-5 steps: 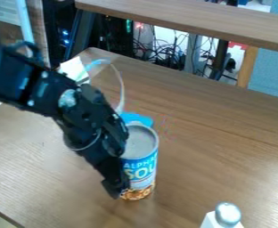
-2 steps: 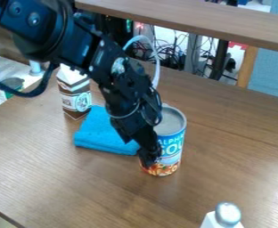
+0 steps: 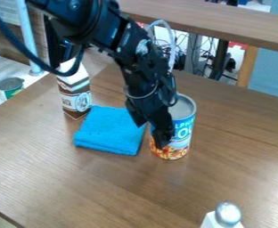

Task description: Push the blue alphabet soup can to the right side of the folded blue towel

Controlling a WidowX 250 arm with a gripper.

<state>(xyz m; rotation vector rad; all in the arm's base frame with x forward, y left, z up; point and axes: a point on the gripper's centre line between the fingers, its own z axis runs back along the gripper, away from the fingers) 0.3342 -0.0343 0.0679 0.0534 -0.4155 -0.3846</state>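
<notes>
The black gripper point(image 3: 156, 126) hangs down at the centre of the camera view, against the left side of a soup can point(image 3: 183, 129). This can stands upright on the wooden table, with its grey lid up and a blue and orange label; the gripper covers part of its left side. Just left of the gripper lies a folded blue cloth point(image 3: 108, 132). A brown and white carton point(image 3: 76, 100) stands upright behind the cloth's left end, its upper part partly behind the arm's cable.
A white bottle with a silver cap point(image 3: 227, 214) stands at the bottom right edge of the wooden table point(image 3: 94, 187). At the left is a counter with a small green can point(image 3: 10, 87). A wooden shelf point(image 3: 225, 20) crosses the top.
Gripper and soup can have both shifted up and to the right, staying side by side. The cloth and carton, largely hidden behind the arm before, have come into sight.
</notes>
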